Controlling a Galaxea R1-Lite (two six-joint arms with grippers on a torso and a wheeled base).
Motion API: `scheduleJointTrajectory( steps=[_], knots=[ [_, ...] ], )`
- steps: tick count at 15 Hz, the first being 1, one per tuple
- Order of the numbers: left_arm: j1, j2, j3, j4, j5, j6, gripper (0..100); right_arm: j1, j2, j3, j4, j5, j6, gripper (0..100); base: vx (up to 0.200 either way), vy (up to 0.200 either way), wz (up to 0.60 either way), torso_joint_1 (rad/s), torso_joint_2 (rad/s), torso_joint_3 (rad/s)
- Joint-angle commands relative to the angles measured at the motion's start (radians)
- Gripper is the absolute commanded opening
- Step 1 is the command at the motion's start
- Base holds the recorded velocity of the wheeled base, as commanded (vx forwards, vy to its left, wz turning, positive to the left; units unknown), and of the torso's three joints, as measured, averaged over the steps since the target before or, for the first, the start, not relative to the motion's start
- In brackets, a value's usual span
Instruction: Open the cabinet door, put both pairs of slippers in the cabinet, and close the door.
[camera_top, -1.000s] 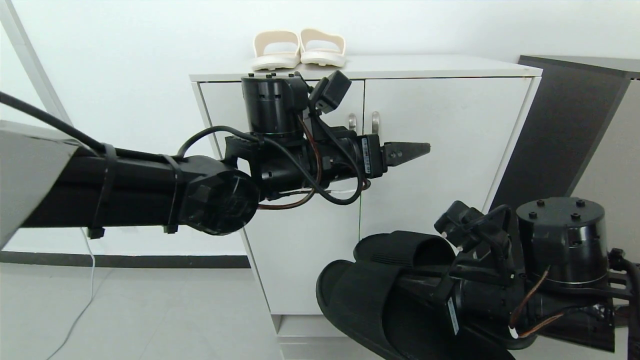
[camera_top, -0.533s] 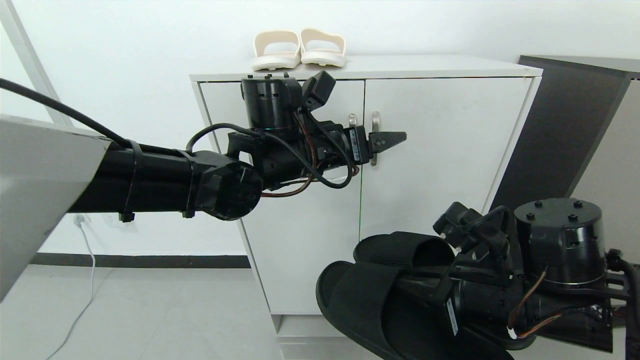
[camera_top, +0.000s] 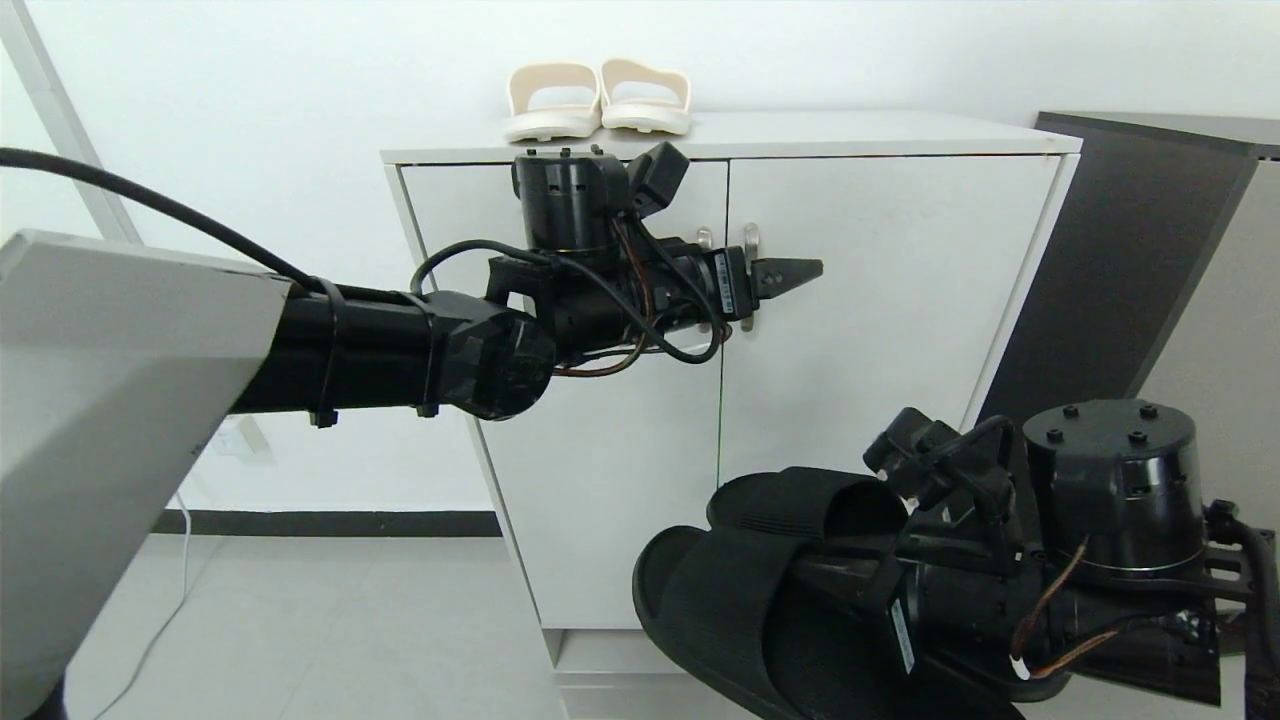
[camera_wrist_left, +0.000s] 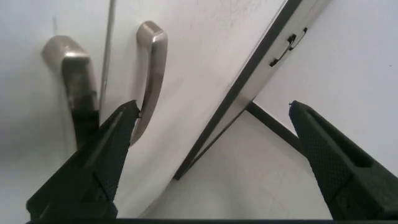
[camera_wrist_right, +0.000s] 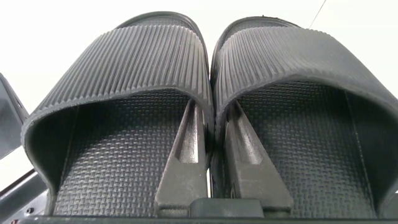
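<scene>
Your left gripper (camera_wrist_left: 211, 112): jaws spread wide at the door handles (camera_wrist_left: 151, 74), one fingertip just beside a handle.
Your right gripper (camera_wrist_right: 216, 155): clamped on the black slippers (camera_top: 740, 590), one finger inside each, pinching their adjoining sides.
Black slippers: held low, in front of the cabinet (camera_top: 880, 300).
Cream slippers (camera_top: 598, 97): side by side on the cabinet top.
Cabinet doors: both closed.

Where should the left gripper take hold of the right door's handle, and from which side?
Probably the straight middle of the right door's handle, from the front, with the open left gripper straddling it. It is a slim upright bar standing off the door; the left door's handle sits close beside, so one finger must slip between them.
</scene>
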Motion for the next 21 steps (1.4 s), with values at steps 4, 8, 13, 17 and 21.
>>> scheduleJointTrajectory(
  steps=[4, 8, 13, 17, 21],
  knots=[
    [-0.001, 0.037, -0.052, 0.017, 0.005, -0.005, 0, 0.0, 0.002, 0.001, 0.0, 0.0, 0.0, 0, 0.0, 0.0, 0.0, 0.0, 0.0, 0.0],
    [-0.008, 0.011, 0.006, 0.006, 0.006, -0.005, 0, 0.0, 0.001, 0.006, -0.001, 0.002, 0.0, 0, 0.0, 0.0, 0.0, 0.0, 0.0, 0.0],
    [-0.031, -0.096, 0.178, -0.077, 0.005, -0.005, 0, 0.004, -0.004, 0.018, 0.002, 0.006, 0.0, 0, 0.0, 0.0, 0.0, 0.0, 0.0, 0.0],
    [-0.055, -0.177, 0.322, -0.147, 0.006, -0.005, 0, 0.013, -0.012, 0.04, 0.0, 0.055, -0.002, 0, 0.0, 0.0, 0.0, 0.0, 0.0, 0.0],
    [-0.069, -0.294, 0.5, -0.232, 0.006, -0.028, 0, 0.021, -0.027, 0.083, -0.014, 0.131, -0.059, 0, 0.0, 0.0, 0.0, 0.0, 0.0, 0.0]
  ],
)
